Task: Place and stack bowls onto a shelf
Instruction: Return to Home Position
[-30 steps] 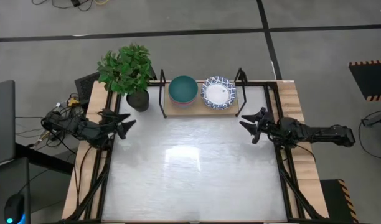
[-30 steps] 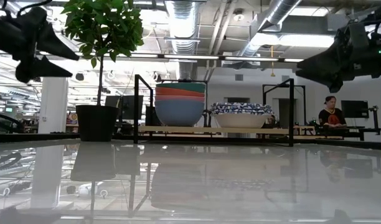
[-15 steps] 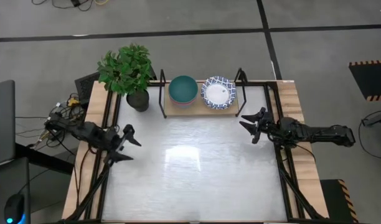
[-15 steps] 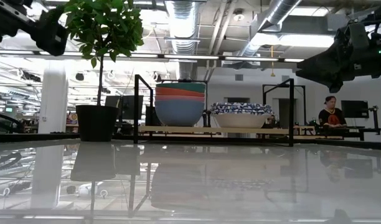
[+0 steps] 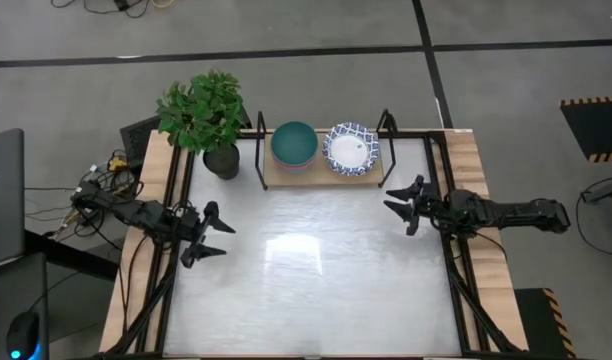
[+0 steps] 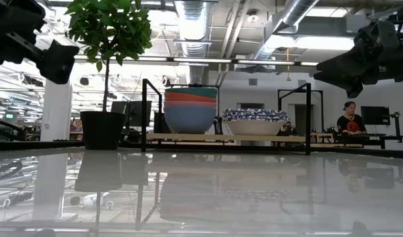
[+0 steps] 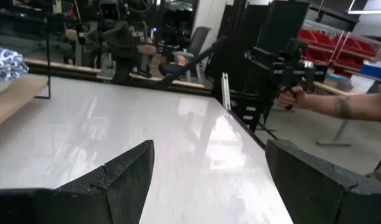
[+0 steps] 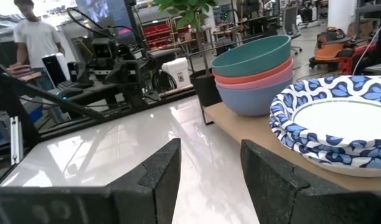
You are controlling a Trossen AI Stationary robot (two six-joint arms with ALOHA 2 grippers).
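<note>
Light wood is seen on the plank top of the shelf (image 5: 319,179), which is set at the far edge of the table (image 5: 316,290), just beside a potted plant (image 5: 222,160). Two stacks are carried on it: a teal bowl (image 5: 294,144) nested on a coral one over a pink one over a blue one (the order is read from the low view), and beside it the white bowls with blue patterned rims (image 5: 351,150). The left gripper (image 5: 224,238) is held over the table's left side with its fingers spread wide and nothing between them. The right gripper (image 5: 389,199) is held near the shelf's right end, its fingers likewise parted and empty.
</note>
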